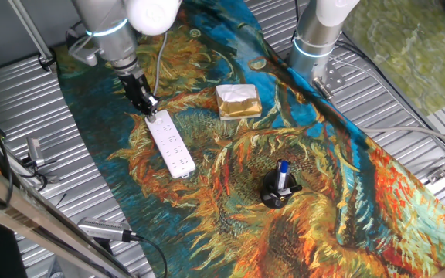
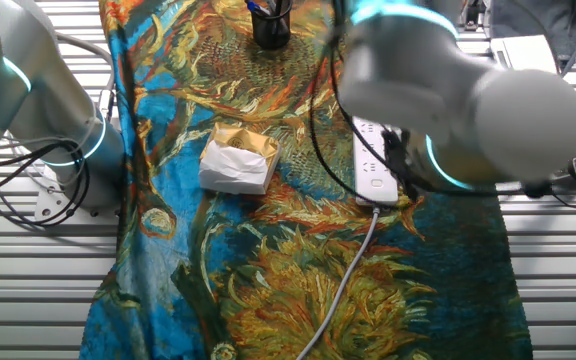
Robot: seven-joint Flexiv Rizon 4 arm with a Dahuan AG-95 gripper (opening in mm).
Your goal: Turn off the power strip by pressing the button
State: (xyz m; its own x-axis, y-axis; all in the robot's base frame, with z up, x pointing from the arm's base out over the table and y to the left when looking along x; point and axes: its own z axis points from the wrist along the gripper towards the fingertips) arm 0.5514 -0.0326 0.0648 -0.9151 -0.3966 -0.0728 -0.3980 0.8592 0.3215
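Observation:
The power strip (image 1: 171, 144) is a long flat white bar lying on the sunflower-patterned cloth, with its white cord running off from its far end. My gripper (image 1: 150, 109) points down onto that corded end, its dark tip hovering over the strip near where the button sits. The button itself is visible beside the tip. In the other fixed view the strip (image 2: 372, 165) is partly hidden behind my arm, with its cord (image 2: 343, 285) trailing toward the front. The gripper tip is visible there. No view shows a gap between the fingertips.
A gold-wrapped block (image 1: 238, 101) lies to the right of the strip. A black cup holding pens (image 1: 280, 190) stands nearer the front. A second arm's base (image 1: 315, 38) stands at the back right. Metal slats surround the cloth.

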